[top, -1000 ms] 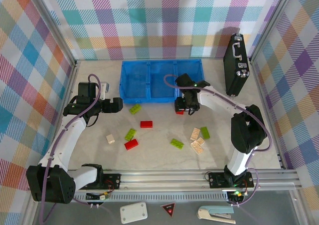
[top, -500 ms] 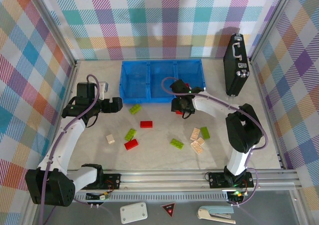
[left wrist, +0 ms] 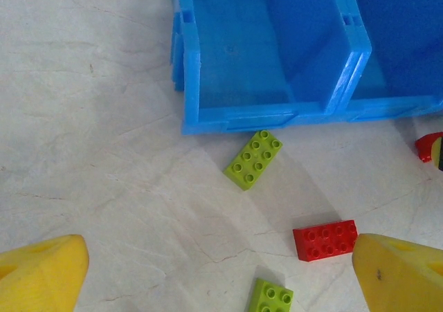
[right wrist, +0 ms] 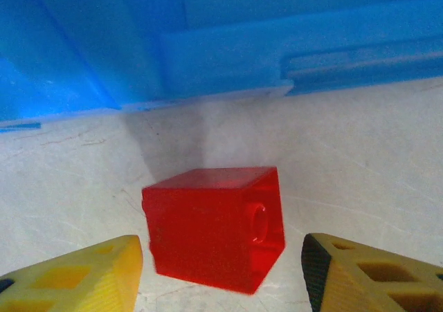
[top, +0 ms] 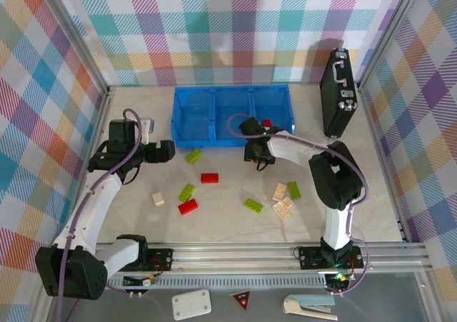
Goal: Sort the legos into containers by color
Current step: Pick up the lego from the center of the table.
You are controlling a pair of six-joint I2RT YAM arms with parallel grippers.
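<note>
Left pincer (left wrist: 220,270): your yellow fingers stand wide apart above the table (left wrist: 104,153), gripping nothing.
Right pincer (right wrist: 221,274): fingers apart, with a gap on either side of the red lego (right wrist: 214,225).
Right wrist view gives you: that red lego lying on the table, just in front of the blue bin (right wrist: 228,56).
Top view gives you: a second red lego (top: 266,123) inside the bin's right compartment.
Left wrist view gives you: a green lego (left wrist: 253,160) just beside the bin's front wall.
</note>
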